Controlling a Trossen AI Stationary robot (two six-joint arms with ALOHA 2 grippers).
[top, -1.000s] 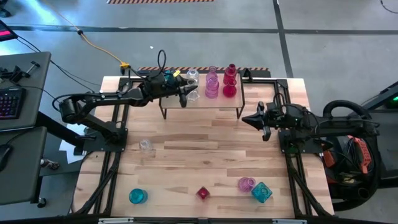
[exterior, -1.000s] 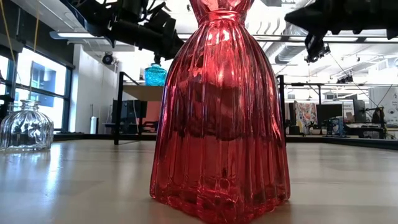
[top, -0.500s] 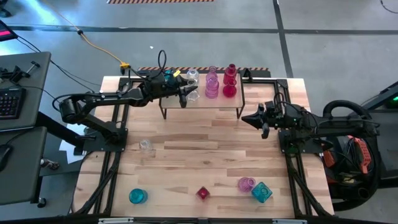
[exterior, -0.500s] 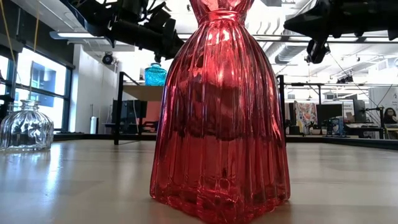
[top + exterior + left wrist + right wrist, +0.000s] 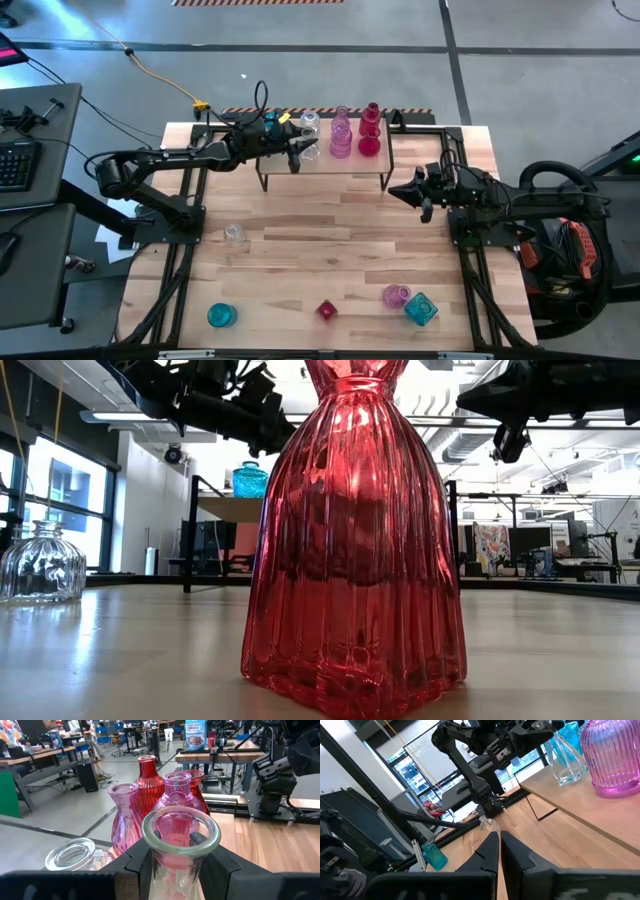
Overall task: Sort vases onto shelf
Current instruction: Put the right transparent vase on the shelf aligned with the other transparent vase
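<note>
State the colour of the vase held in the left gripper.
Clear glass: the vase in the left gripper is colourless, best seen in the left wrist view.

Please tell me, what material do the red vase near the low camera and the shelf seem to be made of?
The red vase looks like ribbed translucent glass: glossy, and light passes through it. The shelf seems to have a pale wood top on thin black legs, probably metal.

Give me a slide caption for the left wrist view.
Left gripper holding a clear vase beside pink vases and red vases on the shelf.
</note>
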